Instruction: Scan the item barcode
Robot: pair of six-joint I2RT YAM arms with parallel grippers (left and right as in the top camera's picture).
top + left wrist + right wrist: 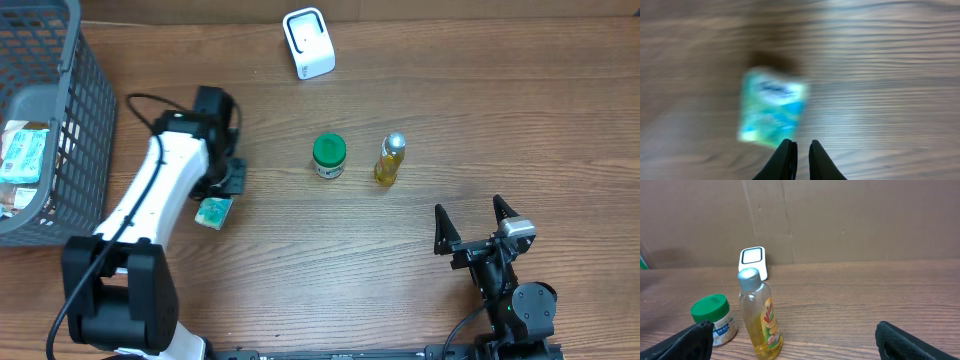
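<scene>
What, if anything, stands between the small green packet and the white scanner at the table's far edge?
Nothing visible does, apart from the left tool beside the packet; the green-lidded jar stands well off the line to the scanner.

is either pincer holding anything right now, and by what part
Nothing is held. The left pincer is nearly closed, with the teal packet lying on the table just beyond its tips; the right pincer stands open and empty.
</scene>
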